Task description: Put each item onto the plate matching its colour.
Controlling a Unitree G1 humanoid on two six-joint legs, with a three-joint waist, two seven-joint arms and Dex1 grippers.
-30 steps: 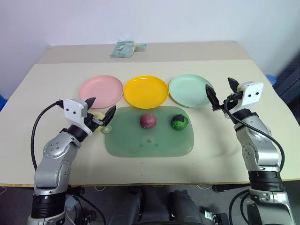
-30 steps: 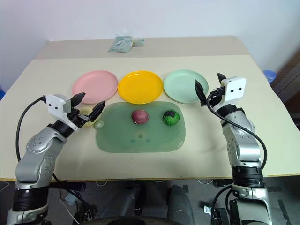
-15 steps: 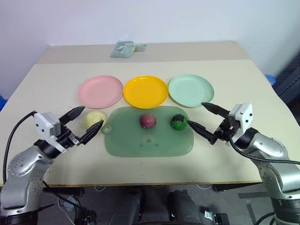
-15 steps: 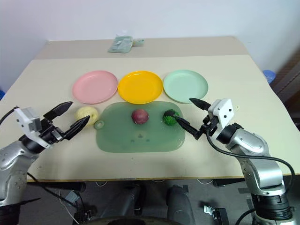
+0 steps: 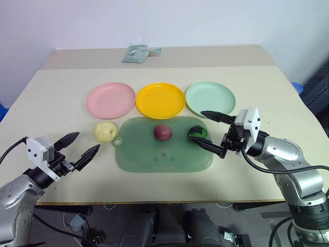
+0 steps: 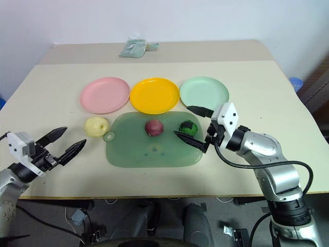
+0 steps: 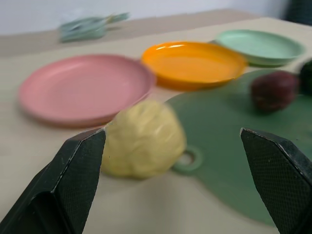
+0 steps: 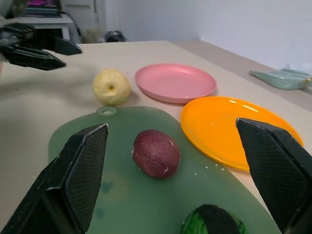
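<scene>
The pale yellow item (image 5: 105,131) lies on the table, left of the translucent green tray (image 5: 163,154). On that tray sit the maroon item (image 5: 163,132) and the dark green item (image 5: 197,133). Behind them stand the pink plate (image 5: 110,99), the yellow plate (image 5: 160,100) and the mint green plate (image 5: 209,99), all bare. My left gripper (image 5: 87,141) is open near the front left edge, pointing at the yellow item (image 7: 141,139) from a short way off. My right gripper (image 5: 196,125) is open and level, with the green item (image 8: 210,222) low between its fingers.
A folded greenish packet (image 5: 138,53) lies at the back of the table. The tray's small ring handle (image 5: 117,140) sticks out beside the yellow item. The table's front edge runs just under both arms.
The left gripper has pulled back and to the left, away from the yellow item. The right gripper has swung left and turned from beside the mint plate to face the green item.
</scene>
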